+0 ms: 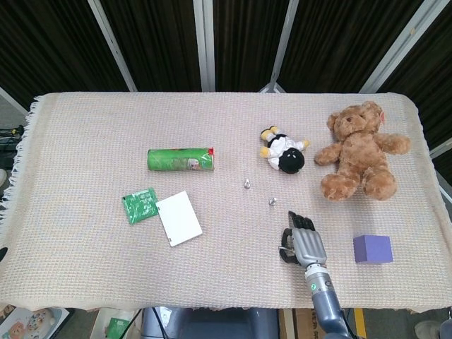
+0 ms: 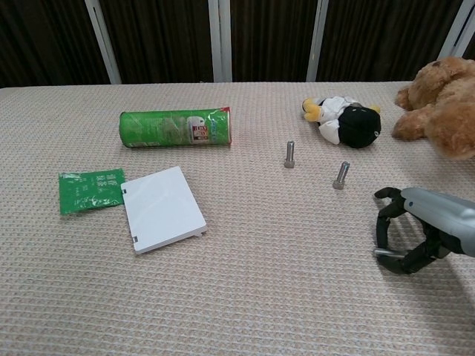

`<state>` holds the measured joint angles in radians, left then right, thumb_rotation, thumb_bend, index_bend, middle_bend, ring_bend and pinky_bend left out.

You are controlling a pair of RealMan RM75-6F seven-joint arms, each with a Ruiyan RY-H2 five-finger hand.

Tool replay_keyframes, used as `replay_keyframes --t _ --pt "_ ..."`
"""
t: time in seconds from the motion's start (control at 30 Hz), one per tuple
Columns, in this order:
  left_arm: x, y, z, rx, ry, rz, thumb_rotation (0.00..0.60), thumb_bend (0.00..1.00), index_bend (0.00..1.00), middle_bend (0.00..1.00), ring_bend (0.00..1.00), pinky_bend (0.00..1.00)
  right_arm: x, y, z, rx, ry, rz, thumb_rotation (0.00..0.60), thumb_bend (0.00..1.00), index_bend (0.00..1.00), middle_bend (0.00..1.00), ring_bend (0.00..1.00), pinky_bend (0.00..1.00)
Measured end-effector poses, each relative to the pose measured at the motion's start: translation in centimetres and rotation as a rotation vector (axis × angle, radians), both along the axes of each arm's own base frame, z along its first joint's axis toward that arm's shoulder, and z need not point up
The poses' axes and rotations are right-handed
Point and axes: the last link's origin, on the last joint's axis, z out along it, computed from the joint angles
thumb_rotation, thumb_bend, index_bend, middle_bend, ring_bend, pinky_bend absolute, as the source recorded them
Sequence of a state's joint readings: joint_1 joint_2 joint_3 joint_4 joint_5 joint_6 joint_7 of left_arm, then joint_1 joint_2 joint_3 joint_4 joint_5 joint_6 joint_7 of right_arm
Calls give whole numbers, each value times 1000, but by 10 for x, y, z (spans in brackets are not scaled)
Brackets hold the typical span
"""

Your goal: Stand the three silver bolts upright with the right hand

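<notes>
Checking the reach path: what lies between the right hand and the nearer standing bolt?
Only bare woven cloth separates the right hand from the nearer standing bolt; the chest view shows it best.

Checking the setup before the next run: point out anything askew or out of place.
The nearer upright bolt leans slightly; the farther bolt stands straight. The green chip can lies on its side. The third bolt is horizontal in the right hand, not yet stood up.
</notes>
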<state>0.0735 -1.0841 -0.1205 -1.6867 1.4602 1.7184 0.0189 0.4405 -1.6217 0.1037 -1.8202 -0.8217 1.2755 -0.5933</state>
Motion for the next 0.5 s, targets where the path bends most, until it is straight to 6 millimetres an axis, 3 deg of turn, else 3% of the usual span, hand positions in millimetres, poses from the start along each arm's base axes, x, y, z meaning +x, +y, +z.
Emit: replay_keyframes --t 0.5 --pt "0 0 1 1 -3 -1 600 123 212 44 0 172 8 -10 16 -49 -98 -15 600 388 632 0 0 42"
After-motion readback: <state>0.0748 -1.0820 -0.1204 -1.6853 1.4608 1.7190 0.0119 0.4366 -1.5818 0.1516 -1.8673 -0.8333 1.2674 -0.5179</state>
